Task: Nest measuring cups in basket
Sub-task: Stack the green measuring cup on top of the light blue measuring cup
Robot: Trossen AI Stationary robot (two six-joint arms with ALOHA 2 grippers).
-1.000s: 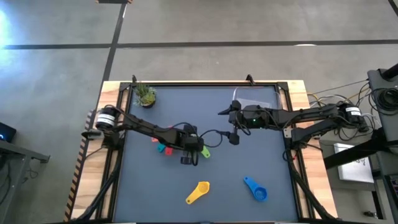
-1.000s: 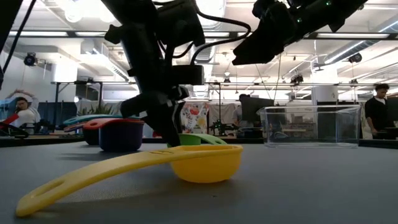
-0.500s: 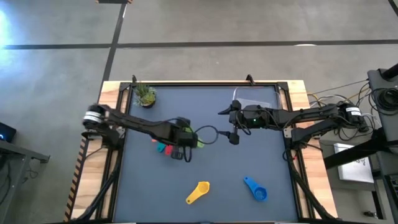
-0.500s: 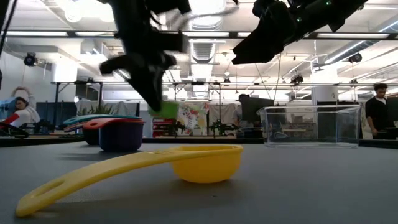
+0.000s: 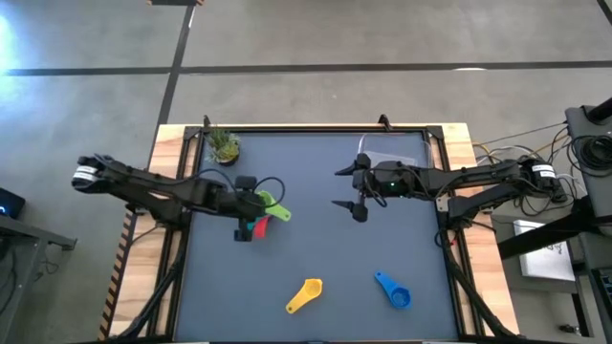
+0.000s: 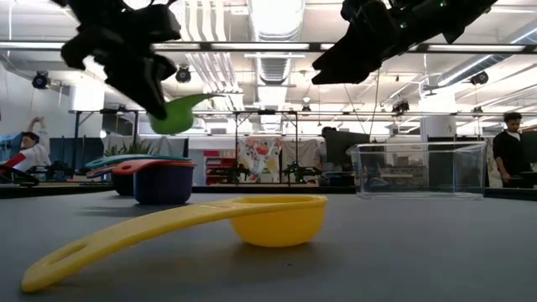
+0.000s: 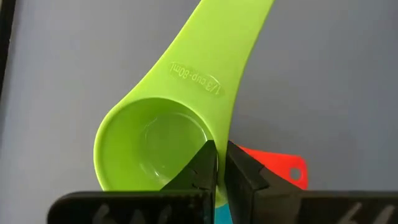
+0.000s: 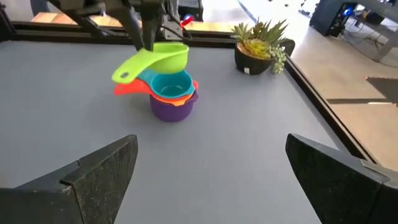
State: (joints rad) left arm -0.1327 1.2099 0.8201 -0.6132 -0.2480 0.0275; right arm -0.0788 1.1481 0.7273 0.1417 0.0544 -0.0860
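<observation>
Your low view is backlit by bright ceiling lights (image 6: 277,17); both arms read as silhouettes, and the yellow cup (image 6: 273,220) casts a soft shadow.

left side: stack of cups (image 8: 169,94) sits on the table (image 5: 316,253), nested one in another, toward the left-middle
above the stack: left gripper (image 5: 251,204) holds one cup (image 7: 180,124) in the air, just over the stack, not touching it
far left corner: potted plant (image 5: 223,145), behind the stack
far right: basket (image 6: 419,169) on the table, mostly under the right arm from overhead
right gripper (image 5: 349,190): up over the middle, just beside the basket
near edge: two loose cups, one (image 5: 305,295) left of the other (image 5: 392,289), well apart from the stack
</observation>
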